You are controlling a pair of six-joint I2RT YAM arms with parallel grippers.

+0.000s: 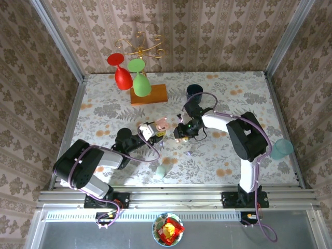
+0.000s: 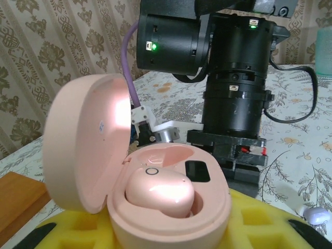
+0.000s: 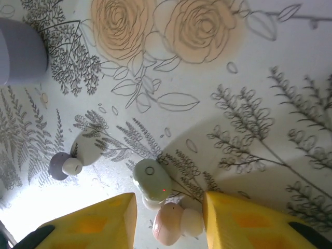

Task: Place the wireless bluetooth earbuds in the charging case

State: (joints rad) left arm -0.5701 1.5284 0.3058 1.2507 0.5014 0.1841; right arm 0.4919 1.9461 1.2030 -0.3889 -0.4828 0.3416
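The pink charging case [image 2: 171,207] stands open, lid [image 2: 85,145] tipped back to the left, with my left gripper [image 2: 171,231] shut on its base between yellow pads. One pink earbud [image 2: 158,189] sits in the near socket; the far socket [image 2: 166,155] is bare. In the top view the case [image 1: 161,124] is held at mid-table. My right gripper [image 3: 168,210] hangs low over the table, its yellow pads [image 3: 104,223] apart. A second pink earbud [image 3: 168,225] with a white tip lies between them, its tip close to the right pad. A green earbud [image 3: 151,180] lies touching it.
A lavender earbud [image 3: 65,166] and a lavender case [image 3: 18,49] lie to the left in the right wrist view. A green case [image 1: 162,170] sits near the front edge. At the back stand a dark cup [image 1: 194,92] and a wooden block [image 1: 149,94] with glasses; a teal cup [image 1: 282,149] stands right.
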